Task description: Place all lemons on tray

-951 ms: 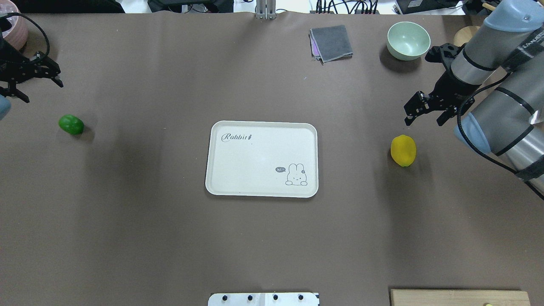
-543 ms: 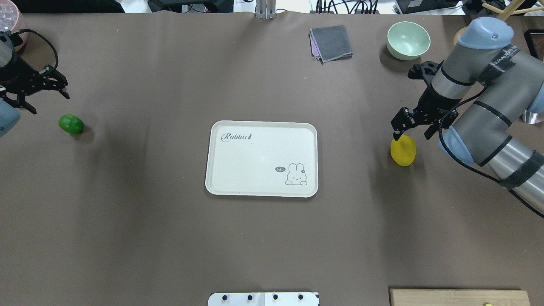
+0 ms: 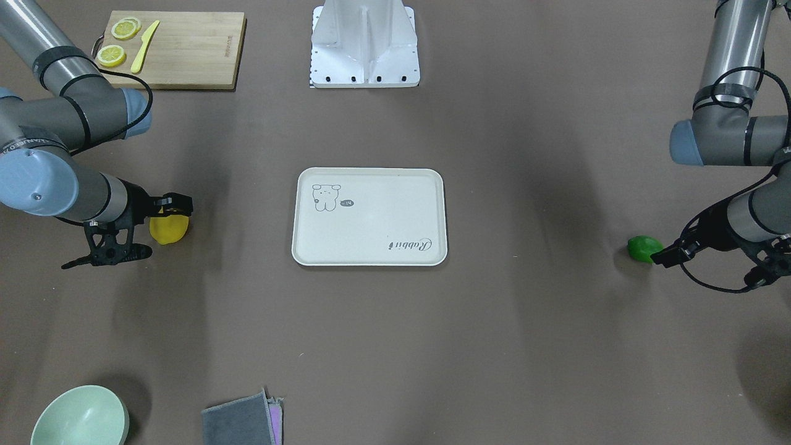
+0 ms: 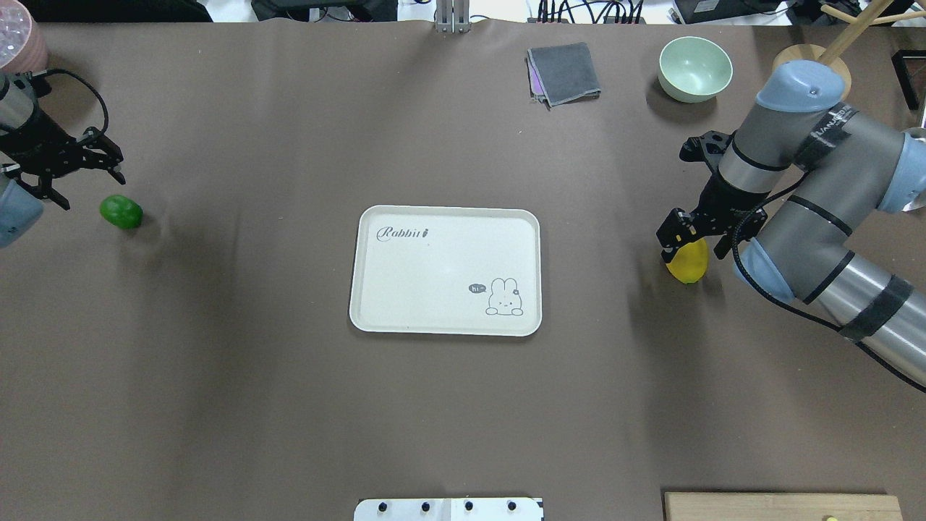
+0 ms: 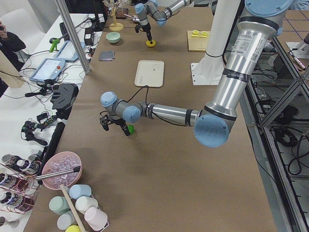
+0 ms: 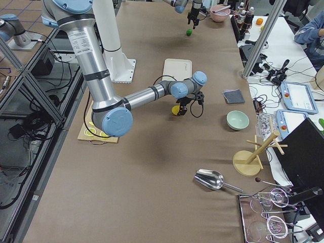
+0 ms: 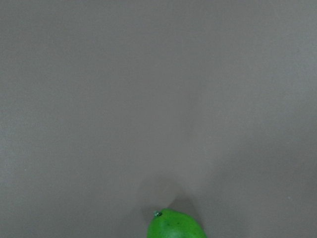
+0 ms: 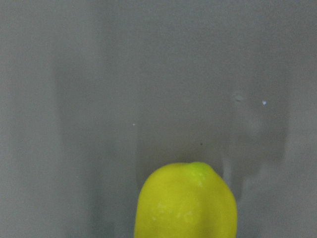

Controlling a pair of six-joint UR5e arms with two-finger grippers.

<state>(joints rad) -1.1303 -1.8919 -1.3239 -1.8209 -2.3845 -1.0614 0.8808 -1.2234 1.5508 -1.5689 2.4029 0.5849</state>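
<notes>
The yellow lemon (image 4: 689,265) lies on the table right of the cream tray (image 4: 434,268). My right gripper (image 4: 693,243) is open and hangs over the lemon's far end, one finger on each side. The lemon fills the lower middle of the right wrist view (image 8: 185,203). The green lemon (image 4: 121,212) lies far left of the tray. My left gripper (image 4: 90,187) is open, just beyond and left of it, apart from it. Only the green lemon's top shows in the left wrist view (image 7: 176,227). The tray (image 3: 371,210) is bare.
A pale green bowl (image 4: 694,67) and a folded grey cloth (image 4: 564,72) sit at the far side. A wooden cutting board (image 3: 185,49) with lemon slices (image 3: 112,55) and a yellow knife (image 3: 144,38) lies near the robot's base (image 3: 364,43). A pink bowl (image 4: 25,40) sits far left.
My right gripper has come down and nearer, from beyond the yellow lemon to over its far end. My left gripper has moved right and nearer, toward the green lemon. Neither lemon moved.
</notes>
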